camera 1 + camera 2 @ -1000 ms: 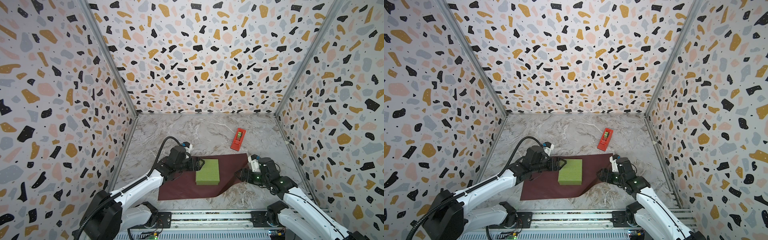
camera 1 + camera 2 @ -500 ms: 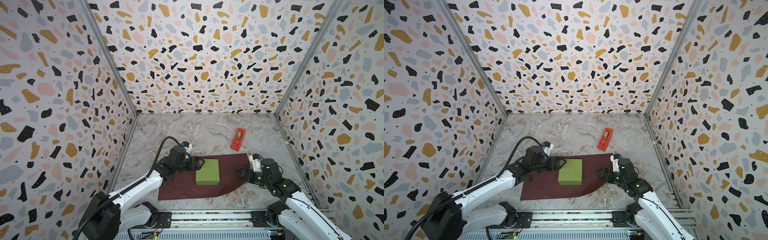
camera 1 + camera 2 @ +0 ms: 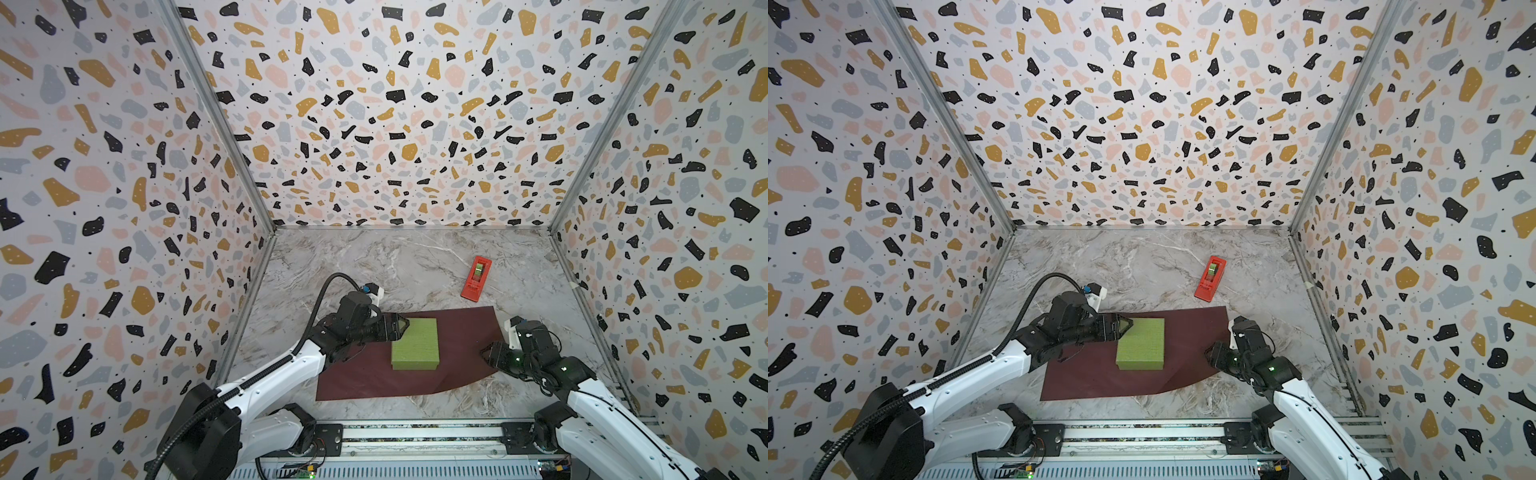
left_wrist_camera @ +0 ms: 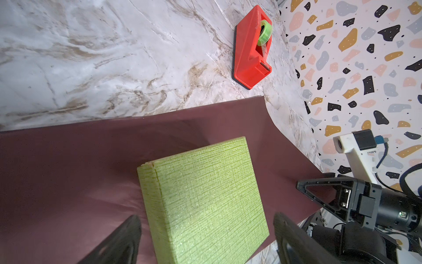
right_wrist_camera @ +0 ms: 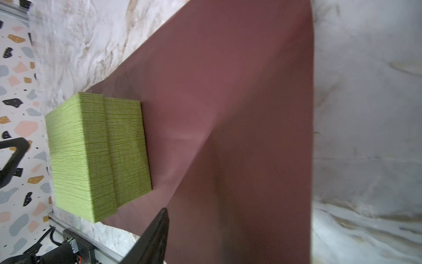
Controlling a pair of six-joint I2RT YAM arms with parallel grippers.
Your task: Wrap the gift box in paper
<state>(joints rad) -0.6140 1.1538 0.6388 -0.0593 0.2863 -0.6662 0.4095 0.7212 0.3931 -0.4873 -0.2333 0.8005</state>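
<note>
The paper [image 3: 465, 345] lies on the table [image 3: 395, 266] with its long axis running left to right. Its right edge is lifted at the right hand [image 3: 485, 354]. The gift box [image 3: 415, 343] sits square on the paper, near the middle. The left wrist view shows the left hand [image 4: 205, 218] wide open, straddling the gift box. The right wrist view shows only one finger [image 5: 153, 237], so I cannot tell the right hand's grip.

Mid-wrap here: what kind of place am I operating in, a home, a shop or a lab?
Most likely a purpose-built robot lab cell. Terrazzo-print panels wall in three sides, a marble-look tabletop lies between them, and the left arm and right arm stand on an aluminium rail at its front.
</note>
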